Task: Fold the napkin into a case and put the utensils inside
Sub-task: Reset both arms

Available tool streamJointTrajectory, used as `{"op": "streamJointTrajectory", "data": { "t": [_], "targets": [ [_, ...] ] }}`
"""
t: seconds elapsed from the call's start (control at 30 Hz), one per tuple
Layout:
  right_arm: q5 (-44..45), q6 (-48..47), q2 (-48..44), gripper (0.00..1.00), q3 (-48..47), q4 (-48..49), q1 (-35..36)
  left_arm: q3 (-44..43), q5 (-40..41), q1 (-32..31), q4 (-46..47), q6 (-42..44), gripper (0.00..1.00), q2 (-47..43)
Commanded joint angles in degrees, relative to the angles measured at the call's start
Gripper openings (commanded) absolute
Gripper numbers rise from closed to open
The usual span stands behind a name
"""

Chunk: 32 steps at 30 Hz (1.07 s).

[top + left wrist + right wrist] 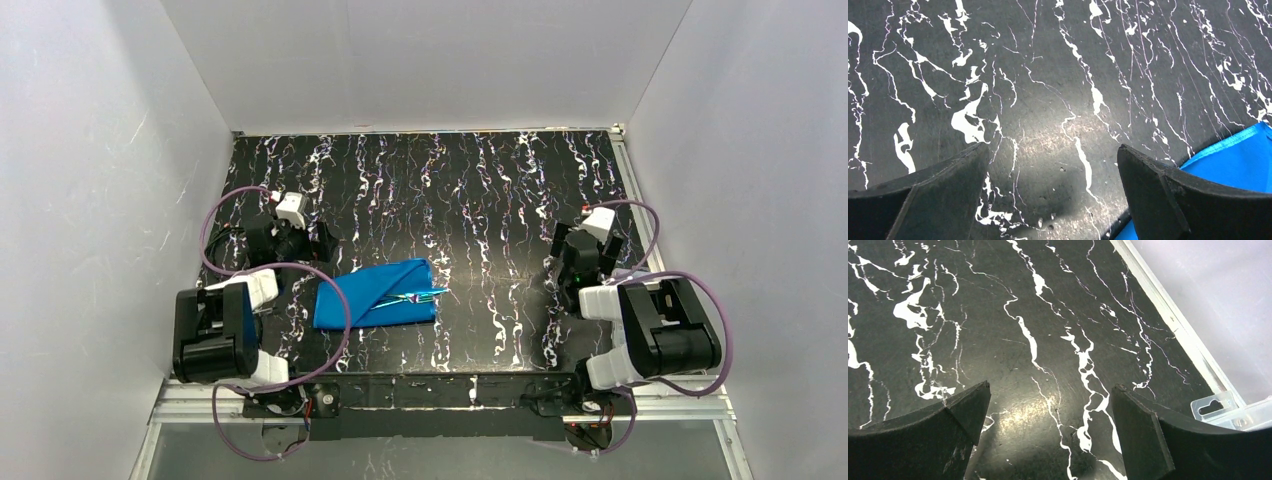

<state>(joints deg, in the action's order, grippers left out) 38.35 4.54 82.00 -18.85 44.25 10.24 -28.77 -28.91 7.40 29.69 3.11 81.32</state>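
Note:
The bright blue napkin lies folded as a flat, wedge-shaped case (368, 297) on the black marbled table, left of centre. The thin, shiny blue-green utensils (422, 295) stick out of its right end, with the rest of them hidden in the cloth. My left gripper (297, 242) hovers just beyond the case's upper left corner, open and empty. In the left wrist view a corner of the case (1243, 157) shows beside the right finger, and the left gripper (1052, 150) has only bare table between its fingers. My right gripper (578, 266) (1050, 387) stands open over bare table at the right, well apart from the case.
White walls enclose the table on three sides. A metal rail (1168, 315) runs along the right edge, with a clear plastic tab (1220, 409) beside it. Purple cables (335, 300) loop around both arms, and one crosses the case's left end.

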Motion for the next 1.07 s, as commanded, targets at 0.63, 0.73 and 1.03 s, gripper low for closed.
{"op": "streamJointTrajectory", "data": {
  "t": [0.63, 0.73, 1.03],
  "targets": [
    [-16.42, -6.29, 10.34, 0.99, 3.41, 23.83, -3.17, 12.87, 6.32, -1.25, 31.41, -1.87, 0.98, 4.15],
    [-16.42, -6.29, 10.37, 0.99, 3.42, 23.91, -3.19, 12.8, 6.32, -1.24, 31.41, -1.88, 0.99, 4.24],
    [-16.36, -6.29, 10.37, 0.99, 3.45, 23.91, -3.18, 12.49, 7.73, -1.95, 30.41, -1.43, 0.98, 4.01]
  ]
}}
